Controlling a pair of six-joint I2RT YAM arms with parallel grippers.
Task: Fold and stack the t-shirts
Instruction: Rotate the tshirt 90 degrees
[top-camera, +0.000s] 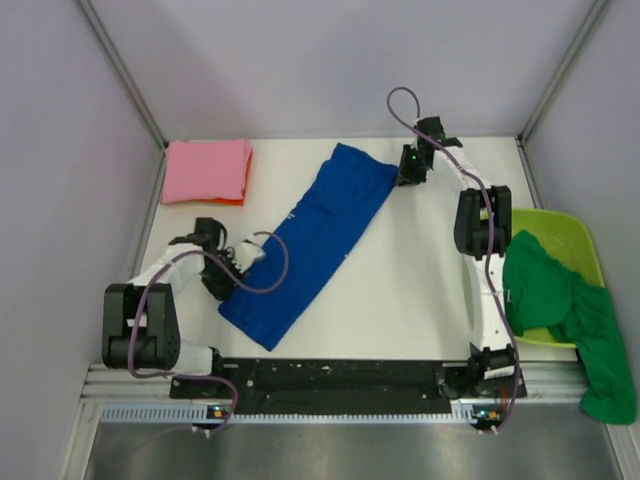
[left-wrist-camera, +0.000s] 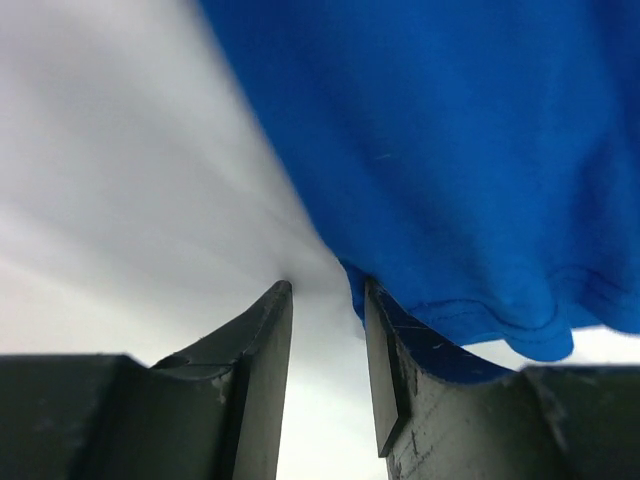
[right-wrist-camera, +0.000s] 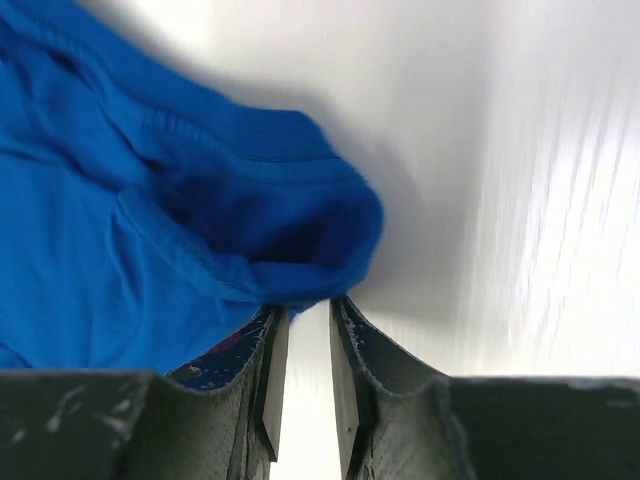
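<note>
At the far left corner of the white tabletop (top-camera: 420, 300), a pink cloth t-shirt (top-camera: 207, 170) is seen folded into a neat square. Just right of it, a royal blue cloth t-shirt (top-camera: 315, 235) is laid out as a long narrow strip, running diagonally from near left to far right. At its near end the left gripper (left-wrist-camera: 327, 288) is held low with its jaws moderately parted; bare table is seen between them and the hem is only draped over one finger (left-wrist-camera: 392, 350), so nothing is gripped. At the far end the right gripper (right-wrist-camera: 308, 304) is set against a bunched corner of the same shirt, its jaws a narrow slit apart, with no cloth seen between the pads (right-wrist-camera: 270, 380) (the fold sits just beyond the tips). Further right, a green cloth t-shirt (top-camera: 545, 290) is draped over a lime-green plastic tub (top-camera: 590, 240), not yet folded. The crosswise fold of the blue strip is judged to be the step in hand. It would be done best if all layers at the hem were pinched together, the end lifted only slightly and carried along the strip's own line, and the edges matched before release, so that no twist is trapped.
</note>
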